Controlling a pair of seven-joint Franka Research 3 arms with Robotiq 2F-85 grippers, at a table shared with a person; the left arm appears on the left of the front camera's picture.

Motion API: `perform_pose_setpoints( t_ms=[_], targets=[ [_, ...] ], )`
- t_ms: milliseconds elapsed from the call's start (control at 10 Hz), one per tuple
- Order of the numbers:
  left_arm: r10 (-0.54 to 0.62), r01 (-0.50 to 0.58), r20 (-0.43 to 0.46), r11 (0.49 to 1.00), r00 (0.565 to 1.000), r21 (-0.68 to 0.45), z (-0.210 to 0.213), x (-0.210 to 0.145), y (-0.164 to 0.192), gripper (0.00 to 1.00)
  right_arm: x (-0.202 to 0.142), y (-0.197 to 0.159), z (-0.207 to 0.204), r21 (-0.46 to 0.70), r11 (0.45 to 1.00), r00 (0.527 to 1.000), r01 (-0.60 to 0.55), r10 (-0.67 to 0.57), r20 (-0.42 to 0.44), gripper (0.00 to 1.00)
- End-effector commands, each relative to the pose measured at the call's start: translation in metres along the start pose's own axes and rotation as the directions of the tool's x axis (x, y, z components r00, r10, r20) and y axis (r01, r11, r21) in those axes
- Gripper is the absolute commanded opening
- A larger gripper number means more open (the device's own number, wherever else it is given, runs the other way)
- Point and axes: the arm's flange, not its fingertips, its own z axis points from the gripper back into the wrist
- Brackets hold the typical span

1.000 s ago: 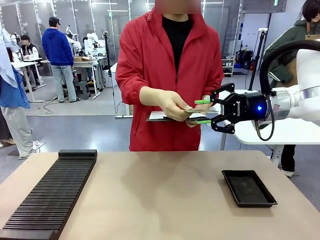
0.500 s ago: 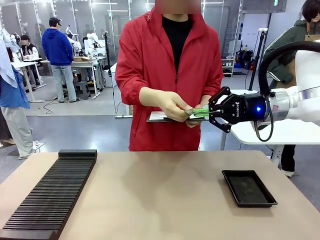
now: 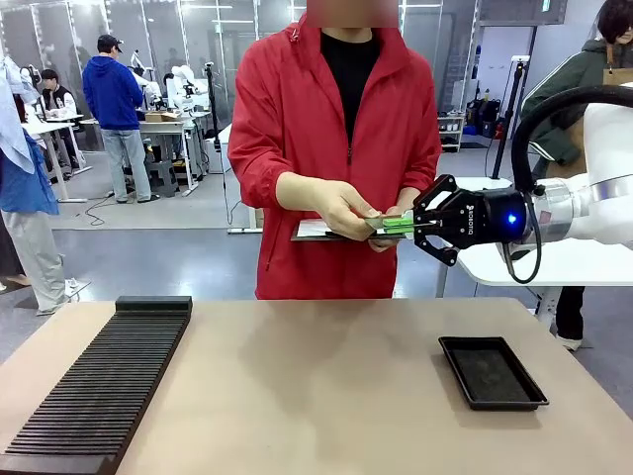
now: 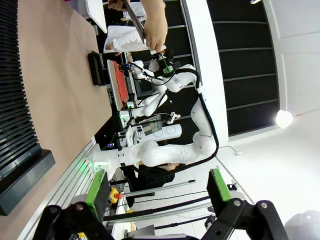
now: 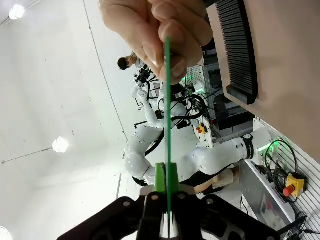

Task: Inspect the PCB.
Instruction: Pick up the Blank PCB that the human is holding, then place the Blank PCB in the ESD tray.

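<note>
The person across the table holds out the PCB (image 3: 388, 224), a thin green board, in one hand (image 3: 346, 210) at chest height. My right gripper (image 3: 401, 224) is shut on the board's near end, its green pads pressed on both faces. In the right wrist view the PCB (image 5: 166, 100) runs edge-on as a thin green line from the person's fingers (image 5: 160, 25) down into my right gripper (image 5: 166, 175). My left gripper (image 4: 157, 186) stands open with nothing between its fingers, far from the board.
A white clipboard (image 3: 315, 230) is held under the person's hands. A black shallow tray (image 3: 492, 371) lies on the table's right side. A long black slotted rack (image 3: 104, 381) runs along the left side. Other people stand at tables behind.
My right gripper's fingers, open around the PCB a second ago, have closed on it. The person's hand still holds the board in the same place.
</note>
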Motion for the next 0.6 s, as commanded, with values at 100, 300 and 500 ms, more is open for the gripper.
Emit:
perform_pose_setpoints(
  t_ms=[100, 300, 500],
  targets=[
    [0.011, -0.011, -0.002, 1.0, 1.0, 0.02, -0.0011, -0.0021, -0.0038, 1.0, -0.0002, 0.0024, -0.0008, -0.001, 1.0, 1.0, -0.005, 0.005, -0.001, 0.0],
    [0.011, -0.011, -0.002, 1.0, 1.0, 0.02, -0.0011, -0.0021, -0.0038, 1.0, -0.0002, 0.0024, -0.0008, -0.001, 1.0, 1.0, -0.005, 0.005, -0.001, 0.0],
    [0.011, -0.011, -0.002, 1.0, 1.0, 0.02, -0.0011, -0.0021, -0.0038, 1.0, -0.0002, 0.0024, -0.0008, -0.001, 1.0, 1.0, -0.005, 0.005, -0.001, 0.0]
  ],
)
